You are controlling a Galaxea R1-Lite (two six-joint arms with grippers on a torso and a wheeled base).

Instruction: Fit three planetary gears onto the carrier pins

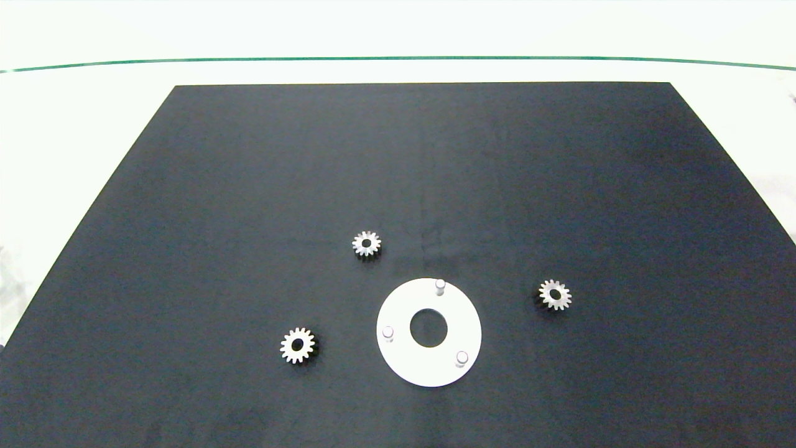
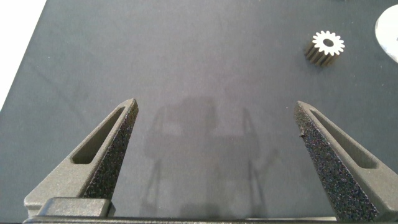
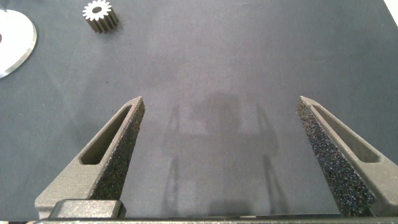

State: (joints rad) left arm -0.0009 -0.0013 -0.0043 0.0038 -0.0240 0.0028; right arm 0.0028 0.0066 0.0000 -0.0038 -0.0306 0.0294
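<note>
1. On the white table (image 1: 87,124) lies a large black mat (image 1: 423,174), which carries every part shown.
2. Near the mat's front centre sits the flat white disc (image 1: 460,326), a ring with a large round hole in its middle.
3. Left gripper (image 2: 216,134): it hangs over bare mat outside the head view, its two grey fingers (image 2: 109,149) spread wide and holding nothing. One gear and an edge of the disc show in its wrist view.
4. Right gripper (image 3: 221,130): likewise out of the head view, poised over bare mat, jaws wide apart and empty; its wrist view catches one gear and an edge of the disc.
5. Planetary gears, all lying flat on the mat and apart from the disc: one to the front left (image 1: 298,345), one behind and left of the disc (image 1: 366,243), one to the right (image 1: 555,294).
6. Carrier pins: three short upright pegs on the disc, at its rear (image 1: 440,285), left (image 1: 388,333) and front right (image 1: 462,358). None carries a gear.
</note>
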